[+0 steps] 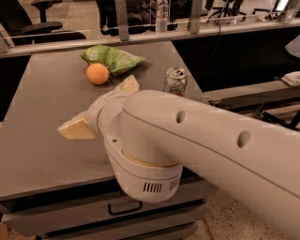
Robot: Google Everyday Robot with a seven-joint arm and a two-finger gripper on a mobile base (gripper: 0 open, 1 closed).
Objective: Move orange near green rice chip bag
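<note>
The orange [97,73] lies on the grey table [42,93] at the far side, touching the front left edge of the green rice chip bag [112,57]. My gripper [97,105] is open and empty, nearer the camera than the orange and apart from it. One tan finger [77,127] points left and the other finger [129,85] points toward the bag. The big white arm [187,150] fills the right and bottom of the view and hides the table's near right part.
A silver-green soda can [175,80] stands upright right of the gripper, near the table's right edge. Drawers [122,208] sit under the table front. A rail, chairs and a bottle [161,9] are behind the table.
</note>
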